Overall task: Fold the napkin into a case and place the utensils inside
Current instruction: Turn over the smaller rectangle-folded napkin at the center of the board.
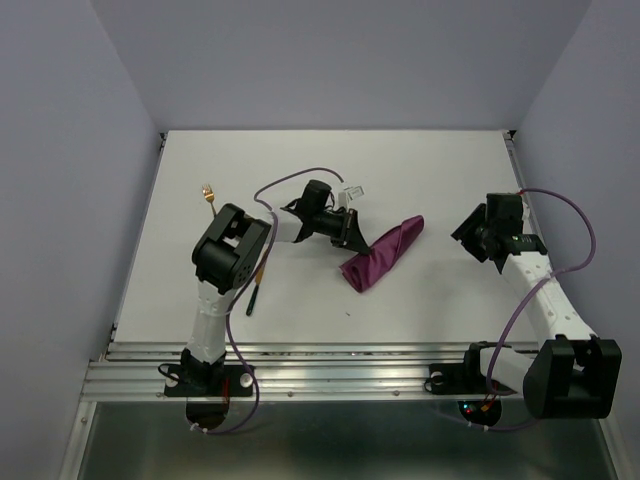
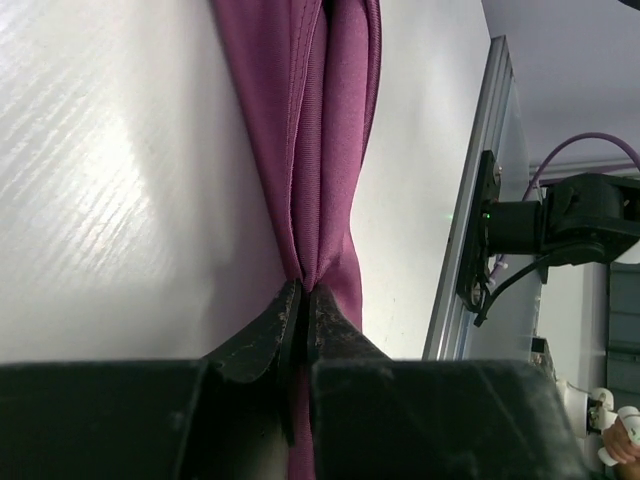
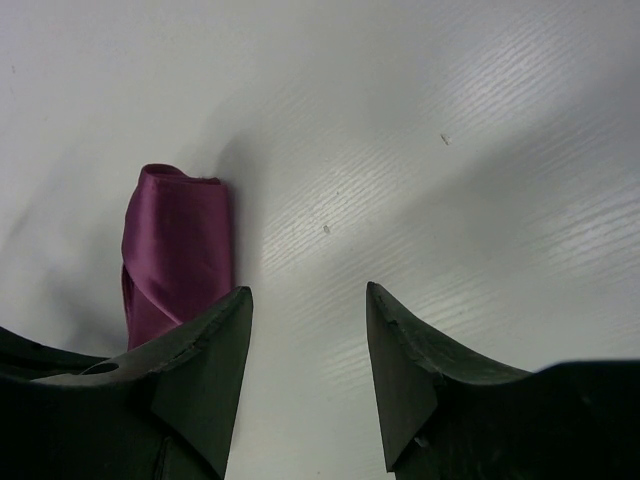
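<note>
The plum-purple napkin (image 1: 383,255) lies folded into a narrow layered strip, slanting across the middle of the white table (image 1: 420,170). My left gripper (image 1: 352,238) is shut on the strip's upper edge; the left wrist view shows the jaws pinching the gathered cloth (image 2: 320,150). My right gripper (image 1: 472,238) is open and empty to the right of the strip, whose end shows in the right wrist view (image 3: 175,245). One utensil's gold fork head (image 1: 209,194) shows at the left. Another's black handle (image 1: 255,290) sticks out below my left arm; some of its gold part shows just above the handle.
The table's metal front rail (image 1: 330,355) runs along the near edge. Purple cables (image 1: 300,178) loop over both arms. Grey walls close in the table on three sides.
</note>
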`<state>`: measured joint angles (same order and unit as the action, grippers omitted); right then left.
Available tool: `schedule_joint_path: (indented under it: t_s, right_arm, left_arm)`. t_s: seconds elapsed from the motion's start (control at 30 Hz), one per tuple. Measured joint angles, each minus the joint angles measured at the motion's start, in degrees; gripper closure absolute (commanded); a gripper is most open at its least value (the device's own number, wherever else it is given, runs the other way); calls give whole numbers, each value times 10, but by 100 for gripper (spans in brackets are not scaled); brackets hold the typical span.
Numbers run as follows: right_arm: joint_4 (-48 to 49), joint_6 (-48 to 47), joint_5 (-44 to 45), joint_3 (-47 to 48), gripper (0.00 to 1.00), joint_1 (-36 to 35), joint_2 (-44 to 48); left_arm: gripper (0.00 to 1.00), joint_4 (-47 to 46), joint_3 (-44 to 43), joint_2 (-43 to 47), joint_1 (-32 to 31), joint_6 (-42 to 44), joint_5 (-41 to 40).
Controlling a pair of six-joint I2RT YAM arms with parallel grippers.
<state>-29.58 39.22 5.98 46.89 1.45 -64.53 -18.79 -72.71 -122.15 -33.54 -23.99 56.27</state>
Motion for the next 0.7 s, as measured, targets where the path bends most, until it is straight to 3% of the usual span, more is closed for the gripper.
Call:
schedule_joint_path:
  t_s: [0.17,0.27,0.3,0.37,0.57,0.67,0.7]
  right_arm:
    - [0,0,0,0,45,0,0]
    - [0,0,0,0,45,0,0]
    - [0,0,0,0,45,0,0]
    - [0,0,0,0,45,0,0]
    - [0,-5,0,0,46,0,0]
    - [0,-20,0,0,46,0,0]
    - [0,-25,0,1,46,-2,0]
  left_arm:
    - [75,8,0,-2,12,4,-8]
    - [54,14,2,-2,22,10,-15]
    - [42,16,3,-2,24,11,-17]
    - [35,21,7,-2,33,15,-24]
    - [33,21,20,2,56,10,-22]
    - [35,35,30,19,67,13,-42]
    - [41,48,31,26,70,17,-58]
